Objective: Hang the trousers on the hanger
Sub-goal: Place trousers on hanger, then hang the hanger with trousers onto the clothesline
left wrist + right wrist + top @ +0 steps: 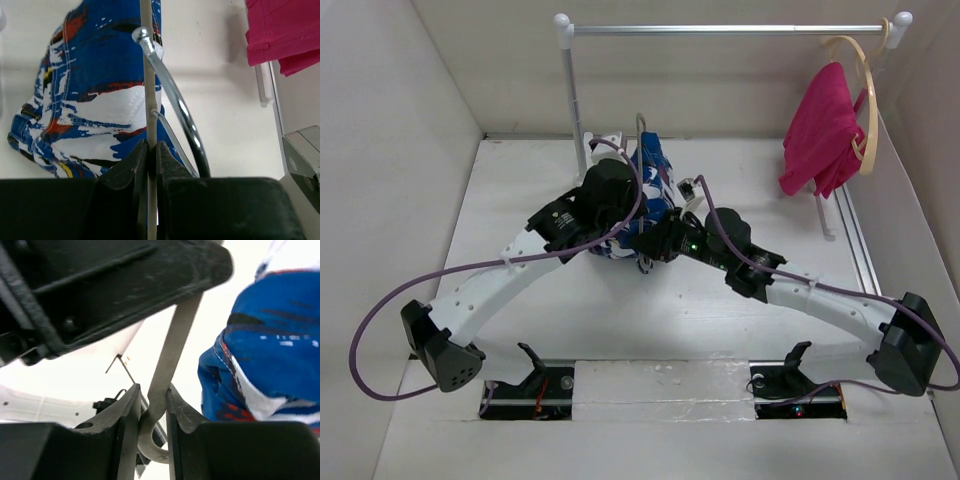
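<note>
- trousers (653,170) hung from the hanger above the tabletop (650,335), mid-rear, just behind where both wrists met & near the left post of the rack (720,30). Couldn't tell how the legs lay over the wire; the arms hid that.
- hanger (175,340) sat betw. the two arms, with the trousers on it. Its chrome hook showed in the left wrist view, curving up past the cloth.
- left end effector (151,150): pressed together on a thin pale bar running straight up betw. its fingers, prob. part of the hanger.
- right end effector (152,395): pinching the flat grey wire at a bend, tight on both sides.
- Handling, trousers (my read): soft, limp, light, not fragile. Would sag & fold wherever unsupported, w/ no stiffness to push against. Woven-looking cloth w/ seams, so prob. decent friction.
- Best hold was likely a thick edge, waistband or hem. A mid-panel pinch might take one layer only & leave the rest trailing.
- Handling, hanger (my read): light, thin, springy, smooth metal, so apt to pivot or twist in a pinch. Two holds set apart looked sensible, and a hold at a bend should resist rotation better than mid-bar.
- Risk: w/ both end effectors on the wire, neither was free for the cloth. One would have to let go, & the hanger could tip.
- pink garment (825,130) hung on a wooden hanger (868,100) at the rail's right end, well apart & not involved.
</note>
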Action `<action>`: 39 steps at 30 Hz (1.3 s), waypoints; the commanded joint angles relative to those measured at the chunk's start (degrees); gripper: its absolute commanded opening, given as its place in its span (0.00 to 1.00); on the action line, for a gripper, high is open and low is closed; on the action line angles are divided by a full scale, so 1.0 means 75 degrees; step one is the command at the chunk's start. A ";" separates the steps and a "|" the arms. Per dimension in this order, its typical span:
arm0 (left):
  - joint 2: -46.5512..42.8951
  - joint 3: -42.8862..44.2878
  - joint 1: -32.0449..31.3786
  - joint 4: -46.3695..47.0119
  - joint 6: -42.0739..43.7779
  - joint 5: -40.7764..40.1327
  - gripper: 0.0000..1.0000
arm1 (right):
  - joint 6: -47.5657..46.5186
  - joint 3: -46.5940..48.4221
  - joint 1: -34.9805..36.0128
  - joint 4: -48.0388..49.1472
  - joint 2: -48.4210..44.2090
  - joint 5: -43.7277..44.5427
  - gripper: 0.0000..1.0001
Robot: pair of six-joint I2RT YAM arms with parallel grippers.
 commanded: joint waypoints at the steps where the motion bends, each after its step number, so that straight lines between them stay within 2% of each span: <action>1: -0.0104 0.0802 -0.0079 0.0866 -0.0080 0.0556 0.00 | -0.0488 0.0216 0.0105 0.1055 -0.0413 -0.0125 0.01; 3: -0.0010 0.1106 -0.0079 0.0831 -0.0010 0.0673 0.02 | -0.0394 0.0275 -0.0012 0.1113 -0.0460 -0.0195 0.00; 5: 0.0014 0.1375 0.0015 0.0912 0.0037 0.0976 0.14 | -0.0231 0.0310 -0.0211 0.1230 -0.0530 -0.0277 0.00; 6: 0.0025 0.1458 0.0108 0.0947 0.0084 0.1095 0.26 | -0.0149 0.0322 -0.0282 0.1347 -0.0565 -0.0313 0.00; 9: 0.0026 0.1774 0.0260 0.1135 0.0189 0.1564 0.44 | -0.0019 0.0450 -0.0598 0.1337 -0.0694 -0.0348 0.00; 13: 0.0037 0.2278 0.0261 0.1077 0.0423 0.1775 0.51 | -0.0054 0.0755 -0.1172 0.1348 -0.0729 -0.0699 0.00; 20: -0.0349 0.2549 0.0261 0.0948 0.0669 0.1543 0.53 | -0.0195 0.1563 -0.2226 0.1348 -0.0647 -0.1273 0.00; 25: -0.0829 0.2222 0.0483 0.0737 0.0659 0.1248 0.52 | 0.0003 0.1998 -0.2941 0.1722 -0.0601 -0.1613 0.00; 34: -0.1720 0.0581 0.0554 0.0491 0.0389 0.1037 0.51 | 0.0800 0.2595 -0.4734 0.2589 -0.0414 -0.1778 0.00; 39: -0.2153 -0.0333 0.0554 0.0455 0.0201 0.1154 0.51 | 0.1468 0.2631 -0.5577 0.3652 0.0066 -0.1743 0.00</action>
